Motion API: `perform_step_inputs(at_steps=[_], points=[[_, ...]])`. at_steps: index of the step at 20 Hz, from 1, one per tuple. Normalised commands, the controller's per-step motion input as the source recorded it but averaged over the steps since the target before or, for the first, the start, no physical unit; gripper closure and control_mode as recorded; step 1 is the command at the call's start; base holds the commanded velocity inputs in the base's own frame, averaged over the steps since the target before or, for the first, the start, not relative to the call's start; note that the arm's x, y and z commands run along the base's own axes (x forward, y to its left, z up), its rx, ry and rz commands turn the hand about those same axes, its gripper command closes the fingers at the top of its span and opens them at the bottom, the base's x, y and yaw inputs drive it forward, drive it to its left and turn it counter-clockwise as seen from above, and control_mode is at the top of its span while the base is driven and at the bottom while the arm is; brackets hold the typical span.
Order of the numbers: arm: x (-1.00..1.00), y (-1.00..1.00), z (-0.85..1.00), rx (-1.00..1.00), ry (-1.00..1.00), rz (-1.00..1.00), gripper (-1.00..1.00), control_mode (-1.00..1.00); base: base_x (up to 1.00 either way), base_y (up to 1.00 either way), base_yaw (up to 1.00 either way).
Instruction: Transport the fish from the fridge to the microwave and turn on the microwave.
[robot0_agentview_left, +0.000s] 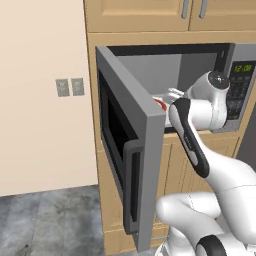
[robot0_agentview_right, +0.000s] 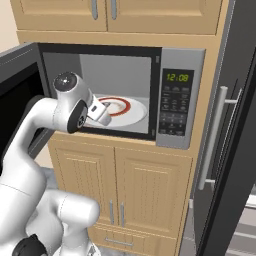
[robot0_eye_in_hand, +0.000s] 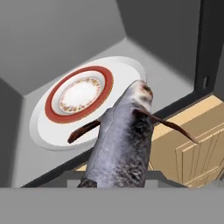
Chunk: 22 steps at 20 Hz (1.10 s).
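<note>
Fish at the microwave mouth, plate not yet reached

The fish, grasped in the fingers, hangs at the cavity's front lip beside the red-rimmed plate; I'd carry it deeper, centring over the plate before letting go, clear of the microwave frame and open door.

I see the microwave with its door swung wide open toward me. My arm reaches into the cavity, beside a red-rimmed plate, under the tan cabinets.
</note>
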Motion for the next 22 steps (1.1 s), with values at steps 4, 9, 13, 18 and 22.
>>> perform_step_inputs(at_steps=[4, 9, 13, 18, 22], points=[[0.28, 0.01, -0.2, 0.0, 0.0, 0.0, 1.0, -1.0, 0.0, 0.0, 0.0], [0.3, 0.01, -0.01, 0.0, 0.0, 0.0, 1.0, -1.0, 0.0, 0.0, 0.0], [0.28, 0.01, -0.01, 0.0, 0.0, 0.0, 1.0, -1.0, 0.0, 0.0, 0.0], [0.23, 0.0, -0.04, 0.0, 0.0, 0.0, 1.0, -1.0, 0.0, 0.0, 0.0], [0.26, 0.02, -0.05, 0.0, 0.0, 0.0, 1.0, -1.0, 0.0, 0.0, 0.0]])
